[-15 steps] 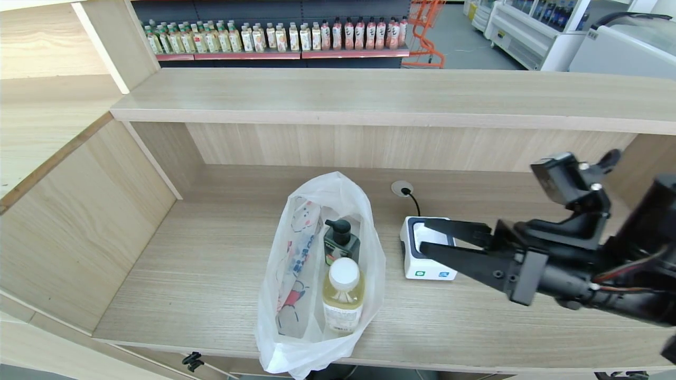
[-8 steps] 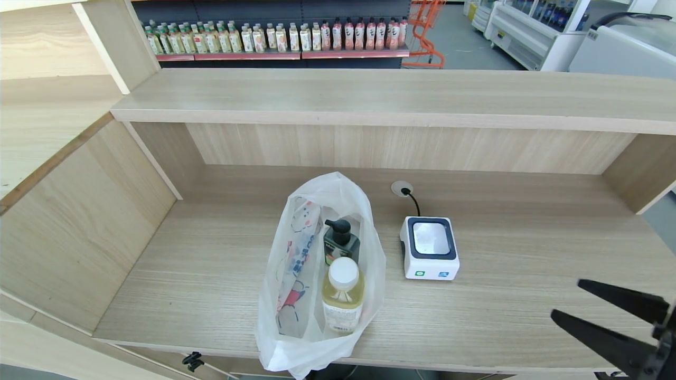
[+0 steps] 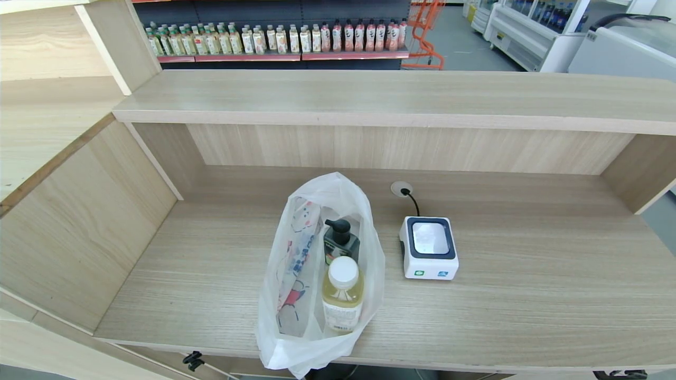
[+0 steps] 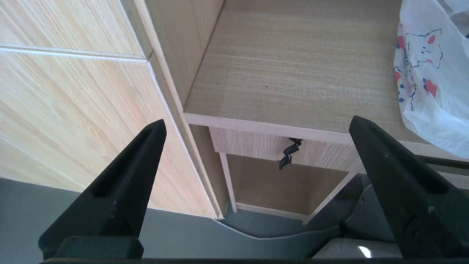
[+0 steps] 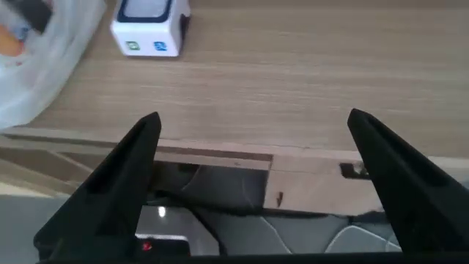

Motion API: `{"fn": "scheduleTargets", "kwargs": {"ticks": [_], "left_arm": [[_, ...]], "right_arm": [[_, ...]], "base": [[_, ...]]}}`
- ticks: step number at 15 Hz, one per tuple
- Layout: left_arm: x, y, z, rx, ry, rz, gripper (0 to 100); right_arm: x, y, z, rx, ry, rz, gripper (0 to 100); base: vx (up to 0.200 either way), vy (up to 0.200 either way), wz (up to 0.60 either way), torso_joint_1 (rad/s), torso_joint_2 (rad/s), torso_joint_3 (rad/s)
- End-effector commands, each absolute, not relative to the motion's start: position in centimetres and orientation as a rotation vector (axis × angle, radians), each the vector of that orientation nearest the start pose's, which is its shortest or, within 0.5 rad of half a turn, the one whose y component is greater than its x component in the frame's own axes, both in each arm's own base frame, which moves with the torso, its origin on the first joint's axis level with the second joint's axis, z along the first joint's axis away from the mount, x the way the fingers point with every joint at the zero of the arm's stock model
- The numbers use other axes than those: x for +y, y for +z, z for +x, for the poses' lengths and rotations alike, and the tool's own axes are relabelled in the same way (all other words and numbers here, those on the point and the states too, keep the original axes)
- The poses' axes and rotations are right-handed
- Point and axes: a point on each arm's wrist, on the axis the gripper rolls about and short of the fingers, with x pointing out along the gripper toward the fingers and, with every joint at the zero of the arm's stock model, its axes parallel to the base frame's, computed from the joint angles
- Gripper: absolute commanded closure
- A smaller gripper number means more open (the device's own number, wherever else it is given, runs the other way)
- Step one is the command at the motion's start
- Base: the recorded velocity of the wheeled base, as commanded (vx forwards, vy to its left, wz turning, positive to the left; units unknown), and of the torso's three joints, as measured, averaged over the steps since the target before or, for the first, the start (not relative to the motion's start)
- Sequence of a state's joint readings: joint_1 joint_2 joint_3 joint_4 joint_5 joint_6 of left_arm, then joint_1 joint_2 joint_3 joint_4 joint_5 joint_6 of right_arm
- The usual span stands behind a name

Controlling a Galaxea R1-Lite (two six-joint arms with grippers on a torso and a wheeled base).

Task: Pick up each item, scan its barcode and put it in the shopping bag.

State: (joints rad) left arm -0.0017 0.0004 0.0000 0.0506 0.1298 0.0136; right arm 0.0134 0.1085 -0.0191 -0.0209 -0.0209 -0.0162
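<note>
The left pincer (image 4: pixel 258 123) and right pincer (image 5: pixel 254 117) are hanging wide open and empty, just off the table's (image 3: pixel 528 316) front edge. The shopping bag (image 3: pixel 274 327), holding two bottles (image 3: pixel 343 295), is standing ahead between them, with the scanner (image 5: pixel 150 29) ahead of the right one. Nothing seems to be waiting for a scan, so any next move should avoid snagging the bag.

left gripper (image 4: pixel 256 125) off worktop (image 4: pixel 293 59) front edge by left corner, jaws spread wide, empty. right gripper (image 5: pixel 253 117) off front edge too, jaws spread wide, empty.
</note>
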Motion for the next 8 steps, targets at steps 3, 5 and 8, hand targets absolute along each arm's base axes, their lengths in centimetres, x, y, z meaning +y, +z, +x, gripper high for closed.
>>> {"fn": "scheduleTargets", "kwargs": {"ticks": [3, 5, 8], "left_arm": [[0.30, 7.03, -2.31, 0.051, 0.128, 0.017, 0], [0.30, 7.03, -2.31, 0.051, 0.128, 0.017, 0], [0.30, 7.03, -2.31, 0.051, 0.128, 0.017, 0]], "right_arm": [[-0.07, 7.56, -2.28, -0.001, -0.038, -0.028, 0], [-0.08, 7.61, -2.28, -0.006, -0.038, -0.023, 0], [-0.08, 7.56, -2.28, -0.001, -0.037, -0.009, 100]], "base": [[0.000, 0.000, 0.00, 0.000, 0.00, 0.000], [0.000, 0.000, 0.00, 0.000, 0.00, 0.000], [0.000, 0.000, 0.00, 0.000, 0.00, 0.000]]}}
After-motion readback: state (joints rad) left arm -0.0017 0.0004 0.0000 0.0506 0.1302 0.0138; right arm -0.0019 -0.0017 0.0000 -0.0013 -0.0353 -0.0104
